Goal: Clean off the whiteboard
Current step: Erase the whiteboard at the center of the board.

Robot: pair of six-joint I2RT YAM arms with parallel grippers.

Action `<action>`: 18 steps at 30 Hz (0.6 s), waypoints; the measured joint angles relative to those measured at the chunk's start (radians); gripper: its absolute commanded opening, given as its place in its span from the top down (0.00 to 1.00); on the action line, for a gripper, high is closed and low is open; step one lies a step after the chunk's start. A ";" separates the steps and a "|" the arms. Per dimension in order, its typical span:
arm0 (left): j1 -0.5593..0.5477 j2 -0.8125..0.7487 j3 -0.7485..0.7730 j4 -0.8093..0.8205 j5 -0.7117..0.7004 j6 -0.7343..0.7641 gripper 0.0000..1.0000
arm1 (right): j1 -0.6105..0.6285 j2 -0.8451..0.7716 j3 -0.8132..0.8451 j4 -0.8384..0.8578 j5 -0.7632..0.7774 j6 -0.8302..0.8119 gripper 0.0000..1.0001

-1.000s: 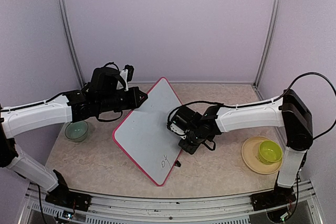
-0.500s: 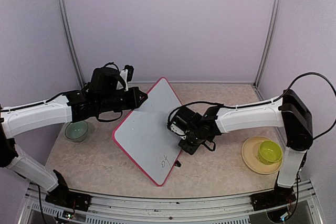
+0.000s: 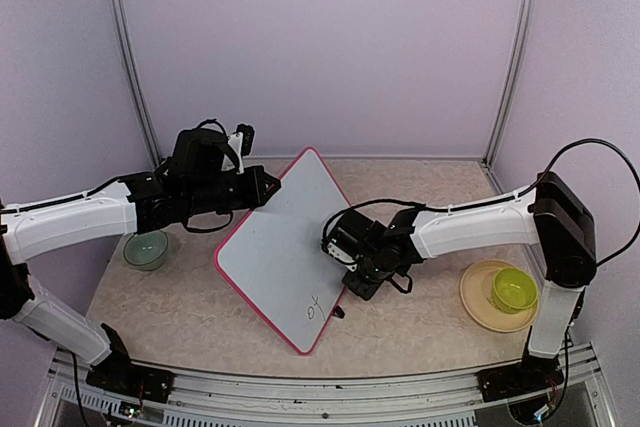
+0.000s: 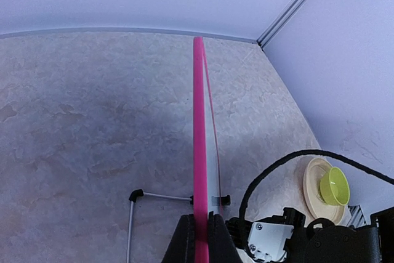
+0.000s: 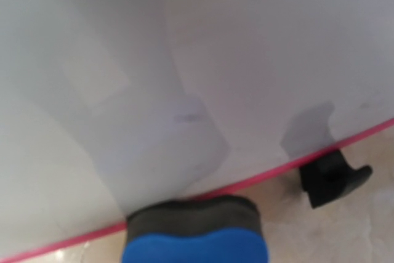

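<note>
Overhead and two close wrist views, whiteboard [image 3: 282, 247] in all.

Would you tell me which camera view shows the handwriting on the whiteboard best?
The top external view: the handwriting shows at the near corner of the whiteboard. The left wrist sees only the pink rim edge-on; the right wrist, a blurred white face.

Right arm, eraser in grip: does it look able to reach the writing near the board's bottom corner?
Probably yes. The right gripper, holding the eraser, sits at the whiteboard's lower right edge, close to the writing, with nothing between. The left gripper clamps the upper rim.
</note>
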 measured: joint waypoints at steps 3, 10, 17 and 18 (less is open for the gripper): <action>0.000 0.000 0.000 0.000 0.000 0.000 1.00 | 0.002 0.000 0.002 -0.002 0.000 0.004 1.00; 0.000 0.000 0.000 -0.005 -0.004 0.000 1.00 | 0.024 0.004 0.012 -0.023 0.000 0.024 1.00; 0.000 0.000 0.000 0.000 0.002 0.000 1.00 | 0.080 -0.023 0.010 -0.026 -0.074 -0.005 1.00; 0.000 0.000 0.000 0.001 0.003 0.000 1.00 | 0.085 -0.026 0.010 -0.026 -0.090 -0.013 1.00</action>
